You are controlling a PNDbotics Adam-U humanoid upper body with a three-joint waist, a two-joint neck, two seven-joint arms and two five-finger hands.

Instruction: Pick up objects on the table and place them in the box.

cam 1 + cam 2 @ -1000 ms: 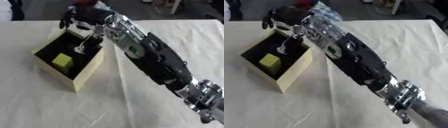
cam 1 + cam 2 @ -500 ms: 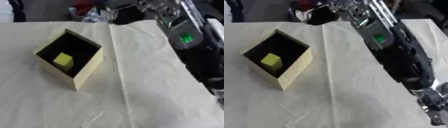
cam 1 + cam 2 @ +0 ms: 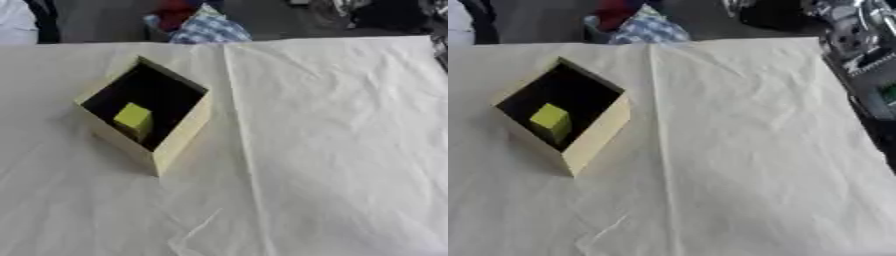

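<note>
The box (image 3: 179, 142), a cream-walled open carton with a dark inside, sits turned corner-on at the left of the bench (image 3: 332, 150), which is covered by a pale creased cloth. Inside the box a yellow-green cube (image 3: 133, 119) lies against the near-left wall, well below the rim, so that one piece of the task reads as done.

On the cloth around the box nothing else shows: no loose object lies on the open part of the bench in either view. Judging from that alone, the task looks complete or very nearly so, unless more things wait outside the pictures.

Only the right arm (image 3: 866, 55) is in sight, at the upper right edge of the right eye view, silver and black parts with a small green patch, standing off the far right side of the bench and well apart from the box. Its hand cannot be made out among those parts, so whether the fingers are spread, clenched or holding anything I cannot tell. The left hand appears in neither view.

Beyond the far edge of the bench lies a heap of red and blue-checked fabric (image 3: 188, 22), off the work surface and apparently no part of the job
</note>
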